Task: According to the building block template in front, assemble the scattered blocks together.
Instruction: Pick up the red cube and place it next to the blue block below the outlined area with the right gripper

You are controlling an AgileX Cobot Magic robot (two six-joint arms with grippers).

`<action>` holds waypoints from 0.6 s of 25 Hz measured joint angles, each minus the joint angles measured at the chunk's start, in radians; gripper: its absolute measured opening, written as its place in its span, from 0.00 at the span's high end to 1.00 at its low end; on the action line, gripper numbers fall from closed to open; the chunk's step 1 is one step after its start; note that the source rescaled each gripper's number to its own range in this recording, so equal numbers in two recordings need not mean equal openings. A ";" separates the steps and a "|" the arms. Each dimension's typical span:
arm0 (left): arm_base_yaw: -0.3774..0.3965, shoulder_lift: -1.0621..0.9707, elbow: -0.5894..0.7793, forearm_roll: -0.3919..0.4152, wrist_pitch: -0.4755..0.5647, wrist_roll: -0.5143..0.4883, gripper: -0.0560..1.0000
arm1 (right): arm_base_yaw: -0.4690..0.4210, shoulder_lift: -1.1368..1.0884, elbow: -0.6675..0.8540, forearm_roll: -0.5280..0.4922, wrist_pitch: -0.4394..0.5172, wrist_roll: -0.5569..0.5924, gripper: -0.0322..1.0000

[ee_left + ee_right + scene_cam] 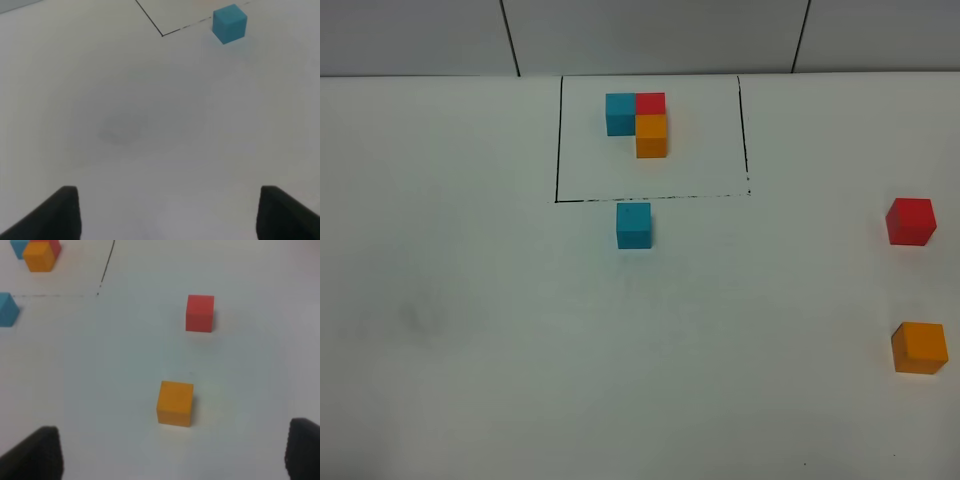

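Left gripper [172, 215]: jaws wide, empty, well short of teal block [229, 23].
Right gripper [172, 450]: jaws wide, empty, well short of orange block [175, 403].
Layout: teal block at template's [638, 122] 6 o'clock; red block [910, 221], orange block at teal's 3 and 4.
Risk: off-centre pinch twists a cube, leaving gaps.

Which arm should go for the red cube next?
Right. The red cube and orange cube lie far right, ahead of the open right gripper; the left gripper faces just the teal cube.
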State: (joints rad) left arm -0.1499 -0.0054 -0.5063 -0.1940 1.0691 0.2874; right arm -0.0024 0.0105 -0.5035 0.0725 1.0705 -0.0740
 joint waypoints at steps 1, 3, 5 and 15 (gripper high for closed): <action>0.002 0.000 0.000 0.003 0.000 0.000 0.35 | 0.000 0.000 0.000 0.000 0.000 0.000 0.20; 0.016 0.000 0.000 0.010 0.000 0.000 0.36 | 0.000 0.000 0.000 0.000 0.000 0.000 0.20; 0.038 0.000 0.000 0.013 0.000 0.000 0.36 | 0.000 0.000 0.000 0.000 0.000 0.000 0.20; 0.168 0.000 0.000 0.013 0.000 -0.002 0.36 | 0.000 0.000 0.000 0.000 0.000 0.000 0.20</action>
State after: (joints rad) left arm 0.0181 -0.0054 -0.5063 -0.1811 1.0691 0.2857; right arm -0.0024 0.0105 -0.5035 0.0725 1.0705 -0.0740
